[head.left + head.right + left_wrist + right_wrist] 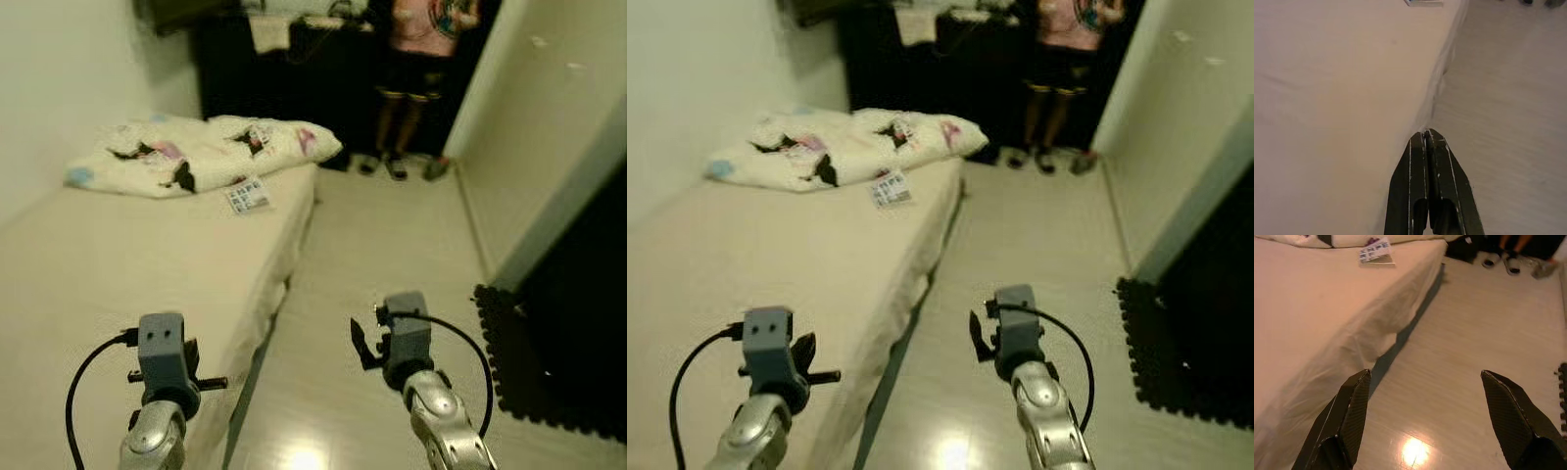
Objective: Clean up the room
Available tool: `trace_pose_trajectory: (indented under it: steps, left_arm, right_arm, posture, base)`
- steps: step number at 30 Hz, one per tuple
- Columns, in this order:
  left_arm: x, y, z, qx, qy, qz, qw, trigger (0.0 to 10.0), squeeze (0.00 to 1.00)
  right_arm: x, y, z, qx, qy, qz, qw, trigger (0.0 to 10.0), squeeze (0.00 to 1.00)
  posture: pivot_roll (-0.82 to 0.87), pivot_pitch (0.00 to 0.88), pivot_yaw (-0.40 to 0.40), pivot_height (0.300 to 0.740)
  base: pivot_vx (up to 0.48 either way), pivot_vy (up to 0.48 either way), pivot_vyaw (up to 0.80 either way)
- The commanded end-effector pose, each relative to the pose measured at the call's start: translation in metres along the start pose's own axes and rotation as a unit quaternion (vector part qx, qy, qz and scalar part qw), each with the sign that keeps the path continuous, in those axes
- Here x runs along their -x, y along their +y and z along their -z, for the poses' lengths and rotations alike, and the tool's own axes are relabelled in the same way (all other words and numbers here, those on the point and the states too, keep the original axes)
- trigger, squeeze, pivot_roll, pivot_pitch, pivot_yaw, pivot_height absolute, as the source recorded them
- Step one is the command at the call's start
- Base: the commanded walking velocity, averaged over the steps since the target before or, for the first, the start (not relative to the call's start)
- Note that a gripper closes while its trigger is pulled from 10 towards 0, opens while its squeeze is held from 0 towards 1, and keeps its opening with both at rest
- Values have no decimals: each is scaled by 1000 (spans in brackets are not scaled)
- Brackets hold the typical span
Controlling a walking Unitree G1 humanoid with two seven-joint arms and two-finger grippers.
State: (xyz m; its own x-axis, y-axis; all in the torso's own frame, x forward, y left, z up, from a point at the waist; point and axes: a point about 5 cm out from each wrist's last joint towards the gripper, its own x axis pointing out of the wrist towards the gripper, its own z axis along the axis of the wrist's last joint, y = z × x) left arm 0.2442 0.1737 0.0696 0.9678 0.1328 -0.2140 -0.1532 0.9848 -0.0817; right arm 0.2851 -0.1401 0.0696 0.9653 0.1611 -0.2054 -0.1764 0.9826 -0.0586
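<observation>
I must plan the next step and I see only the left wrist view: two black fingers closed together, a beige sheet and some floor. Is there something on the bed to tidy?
Observer: Yes. A crumpled patterned blanket lies at the far end of the bed.
Operator: Anything else on the bed?
Observer: A small printed card or booklet lies just in front of the blanket, near the bed's floor-side edge.
Operator: What does my right gripper do?
Observer: The right gripper is open and empty, above the floor beside the bed.
Operator: Is the way ahead free?
Observer: A person stands at the far end of the room, past the bed.
</observation>
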Motion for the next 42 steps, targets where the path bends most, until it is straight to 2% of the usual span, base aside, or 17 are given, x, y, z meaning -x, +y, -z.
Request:
trace_pose_trajectory:
  steps: [1,5,6,8,9,13,16,22,27,32,42]
  left_arm:
    - [-1,-3,4,-4,3,0,1000,10000,0]
    - [-3,-3,1,5,-15,1,1000,10000,0]
    - [-1,0,-6,-4,-47,-7,999,10000,0]
    - [1,5,-12,-12,-72,-17,997,10000,0]
    - [2,7,-15,-11,-80,-16,997,10000,0]
    - [3,7,-18,-7,-87,-9,996,10000,0]
    - [4,3,-18,-21,-80,2,997,10000,0]
    - [2,1,-15,-25,-74,10,997,10000,0]
    - [3,3,-16,-2,-81,9,997,10000,0]
    - [3,2,-15,-12,-79,17,997,10000,0]
    - [3,2,-16,-6,-79,17,997,10000,0]
  right_arm:
    - [2,-4,6,-4,12,5,1000,10000,0]
    - [2,-5,6,-4,12,8,1000,10000,0]
    - [4,-8,6,-18,-1,17,1000,10000,0]
    - [8,-10,2,-45,-36,19,998,10000,0]
    - [9,-12,3,-56,-35,25,998,10000,0]
    - [11,-17,6,-61,-28,36,997,10000,0]
    - [13,-20,6,-57,-32,40,997,10000,0]
    - [10,-16,5,-40,-28,27,998,10000,0]
    - [9,-10,4,-37,-29,16,999,10000,0]
    - [9,-7,5,-28,-25,10,999,10000,0]
    - [9,-7,8,-26,-18,10,999,10000,0]
  posture:
    - [-45,70,-35,740]
    - [-47,68,-35,740]
    - [-49,57,-27,740]
    - [-49,57,-24,740]
    - [-49,56,-23,740]
    - [-52,53,-21,740]
    - [-46,41,-24,740]
    - [-46,39,-25,740]
    - [-44,41,-32,740]
    - [-45,43,-32,740]
    - [-45,44,-29,740]
  base:
    - [0,0,-800]
    - [0,0,-800]
    - [0,0,-800]
    - [0,0,-400]
    - [0,0,0]
    - [0,0,0]
    - [0,0,0]
    - [0,0,0]
    - [292,0,0]
    - [382,0,0]
    - [391,0,0]
